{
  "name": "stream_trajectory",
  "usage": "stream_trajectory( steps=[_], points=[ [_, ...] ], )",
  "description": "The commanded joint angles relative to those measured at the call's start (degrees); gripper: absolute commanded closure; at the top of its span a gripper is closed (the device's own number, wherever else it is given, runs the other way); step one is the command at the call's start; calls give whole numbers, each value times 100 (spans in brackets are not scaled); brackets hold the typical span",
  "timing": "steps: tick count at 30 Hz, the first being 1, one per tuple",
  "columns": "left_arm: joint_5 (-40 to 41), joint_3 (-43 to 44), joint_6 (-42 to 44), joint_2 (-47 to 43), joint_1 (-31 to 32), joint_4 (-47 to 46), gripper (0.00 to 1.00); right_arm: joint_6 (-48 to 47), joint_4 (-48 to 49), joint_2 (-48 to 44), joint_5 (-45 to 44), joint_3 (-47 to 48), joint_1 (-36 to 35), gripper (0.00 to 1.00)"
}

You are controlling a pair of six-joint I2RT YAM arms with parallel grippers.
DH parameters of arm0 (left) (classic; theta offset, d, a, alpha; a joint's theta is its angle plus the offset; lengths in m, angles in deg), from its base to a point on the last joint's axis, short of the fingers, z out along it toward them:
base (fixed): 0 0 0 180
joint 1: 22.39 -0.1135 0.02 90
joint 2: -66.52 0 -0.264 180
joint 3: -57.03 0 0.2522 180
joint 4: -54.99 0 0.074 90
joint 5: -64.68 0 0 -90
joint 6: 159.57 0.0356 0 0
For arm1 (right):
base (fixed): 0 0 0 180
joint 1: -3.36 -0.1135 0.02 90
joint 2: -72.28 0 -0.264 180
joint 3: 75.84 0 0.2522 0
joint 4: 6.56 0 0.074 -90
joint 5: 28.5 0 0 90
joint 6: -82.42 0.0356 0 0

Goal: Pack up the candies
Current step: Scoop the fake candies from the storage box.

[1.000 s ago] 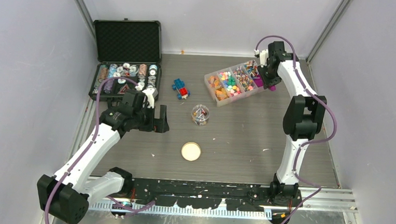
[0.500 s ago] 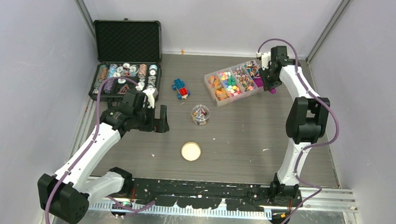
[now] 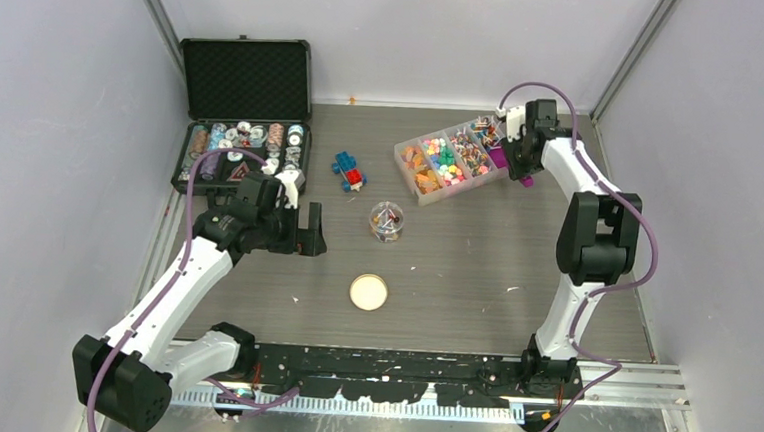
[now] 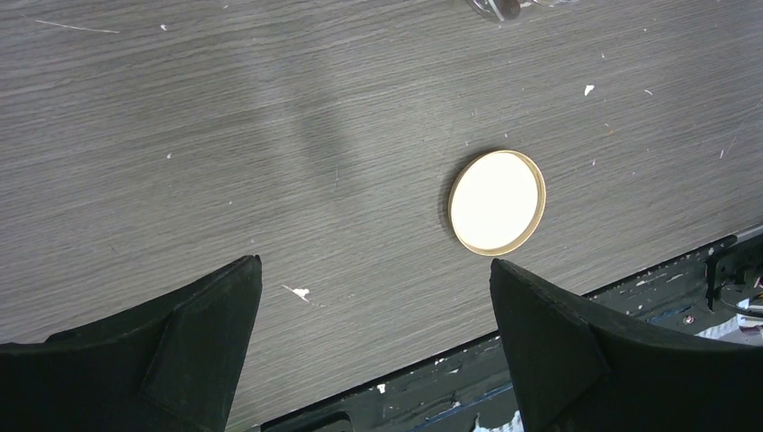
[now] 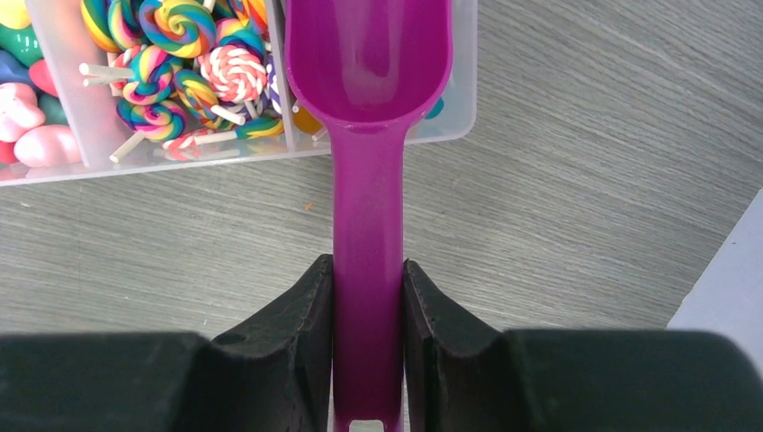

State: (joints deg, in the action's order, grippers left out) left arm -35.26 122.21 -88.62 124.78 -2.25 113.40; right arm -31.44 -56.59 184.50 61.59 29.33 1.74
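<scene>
— Where are the candies [image 3: 449, 160]?
— Sorted by kind in a clear box [image 5: 461, 81] with compartments, near the far right corner of the worktop.
— How do they look?
— Tiny, in many colours. Swirl lollipops [image 5: 229, 72] with white sticks lie heaped in one compartment.

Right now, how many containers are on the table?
3: an open black case at the far left; a clear divided box at the far right, with the purple scoop at its end; and a small clear jar mid-table. None appears hidden.
</scene>
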Motion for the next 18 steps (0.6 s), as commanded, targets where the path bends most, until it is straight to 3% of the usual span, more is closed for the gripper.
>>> stream_trajectory(
  steps=[1, 18],
  points=[
    [102, 194, 0, -106, 12, -30, 0, 51, 357, -303, -323, -313, 70, 100],
    [79, 149, -20, -253, 16, -81, 0, 195, 1063, -659, 210, -1065, 335, 100]
  ],
)
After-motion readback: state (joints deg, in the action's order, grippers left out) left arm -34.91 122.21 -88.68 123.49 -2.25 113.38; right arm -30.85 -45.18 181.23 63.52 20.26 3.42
